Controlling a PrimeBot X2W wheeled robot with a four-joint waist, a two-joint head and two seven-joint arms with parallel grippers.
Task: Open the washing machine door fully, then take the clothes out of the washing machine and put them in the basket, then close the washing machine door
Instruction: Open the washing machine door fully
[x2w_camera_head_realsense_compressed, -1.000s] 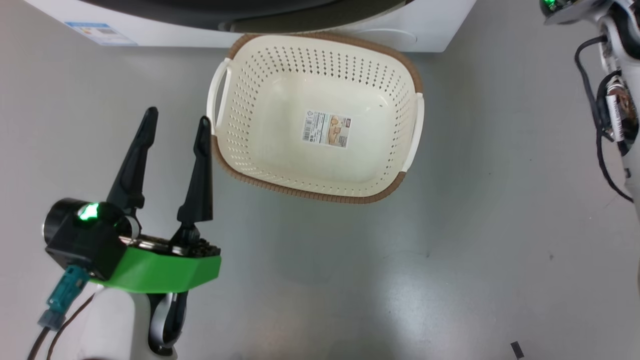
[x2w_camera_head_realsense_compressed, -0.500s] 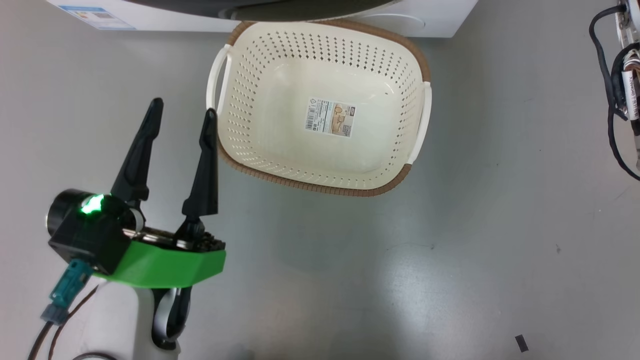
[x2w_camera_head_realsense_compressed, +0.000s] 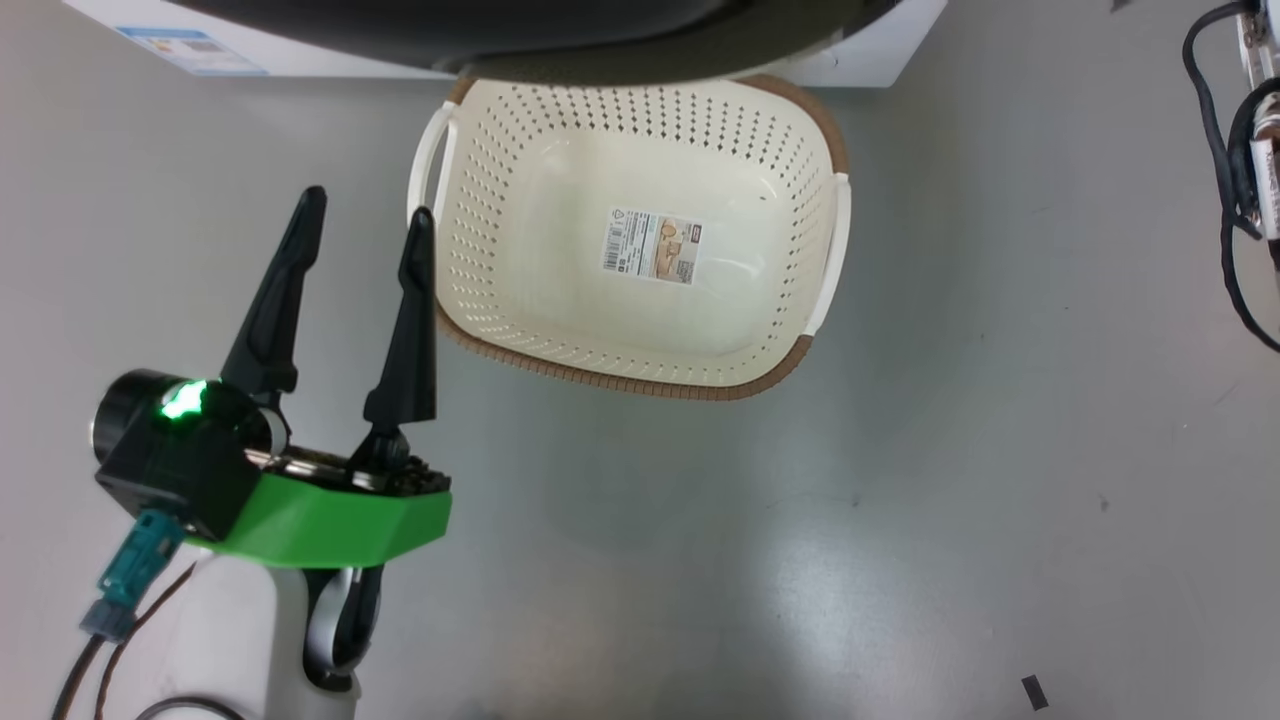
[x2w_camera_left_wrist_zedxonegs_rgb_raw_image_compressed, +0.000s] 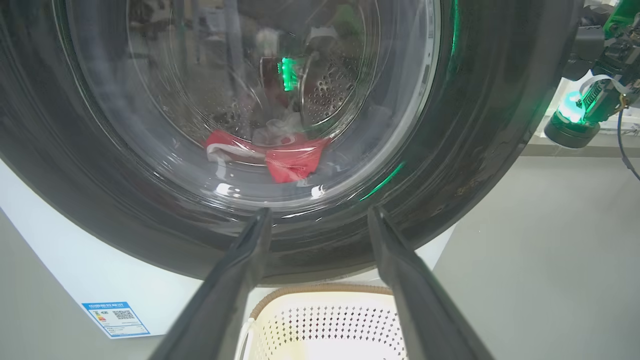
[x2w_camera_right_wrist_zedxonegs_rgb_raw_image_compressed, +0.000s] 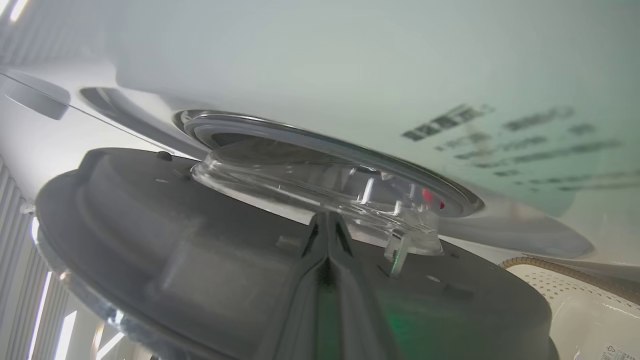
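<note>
While the washing machine door (x2w_camera_right_wrist_zedxonegs_rgb_raw_image_compressed: 150, 225) stands ajar, its inner face is seen mid-frame just ahead of the closed right gripper (x2w_camera_right_wrist_zedxonegs_rgb_raw_image_compressed: 327, 220); the left gripper (x2w_camera_head_realsense_compressed: 367, 207) is held wide, lower left

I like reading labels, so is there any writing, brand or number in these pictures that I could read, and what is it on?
Paper label in the basket: fine print, too small to read.
Blue label on the washing machine: a square code, text too small.
Dark printed lines on the machine's front: blurred.
Nothing can be quoted.
</note>
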